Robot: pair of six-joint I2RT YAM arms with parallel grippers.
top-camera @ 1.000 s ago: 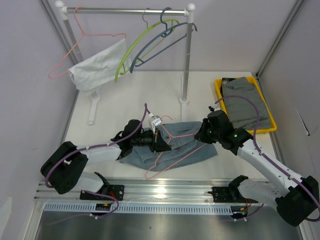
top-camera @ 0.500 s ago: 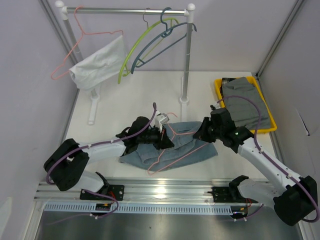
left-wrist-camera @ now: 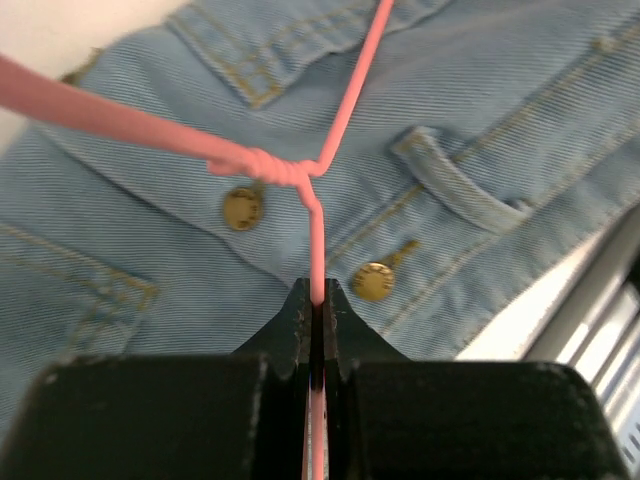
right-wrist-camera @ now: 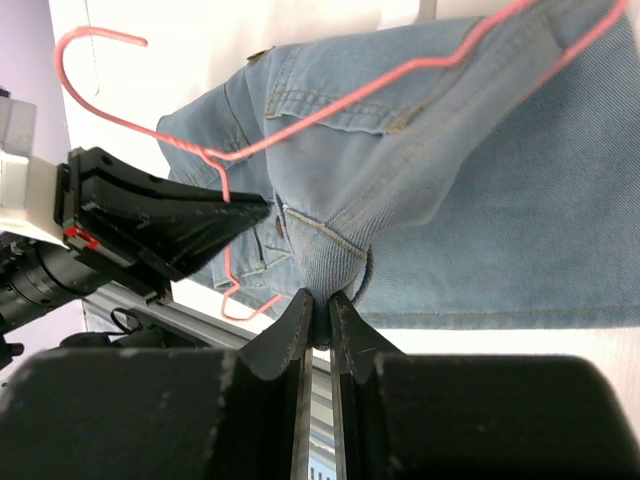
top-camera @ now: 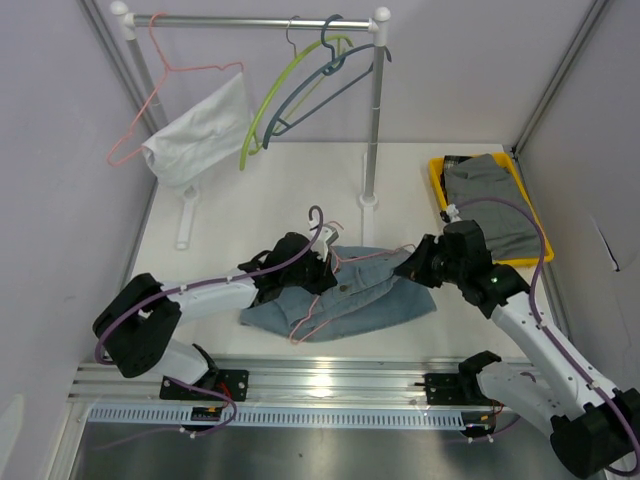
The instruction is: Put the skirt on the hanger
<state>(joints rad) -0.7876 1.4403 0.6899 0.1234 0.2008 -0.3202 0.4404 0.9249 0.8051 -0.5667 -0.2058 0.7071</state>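
top view: the denim skirt (top-camera: 385, 303) lies crumpled at centre frame

left wrist view: the left gripper (left-wrist-camera: 315, 292), lower centre, is clamped on the pink hanger (left-wrist-camera: 317, 245) by its wire neck

right wrist view: the right gripper (right-wrist-camera: 320, 300), lower centre, pinches a skirt fold

The skirt (top-camera: 375, 300) lies on the table (top-camera: 260, 200) at its near middle. The wire hanger (left-wrist-camera: 268, 166) lies across the skirt, hook toward the far side, and its near end seems to reach the skirt's near-left edge. The left gripper (left-wrist-camera: 316, 295) sits at the hanger's neck and the right gripper (right-wrist-camera: 320, 300) at a fold on the skirt's right. A rack (top-camera: 250, 19) stands along the far side, with a cloth (top-camera: 200, 130) on a hanger at its left end and two more hangers (top-camera: 254, 118) toward its right. At far right a tray (top-camera: 437, 170) holds a folded garment (top-camera: 490, 205).
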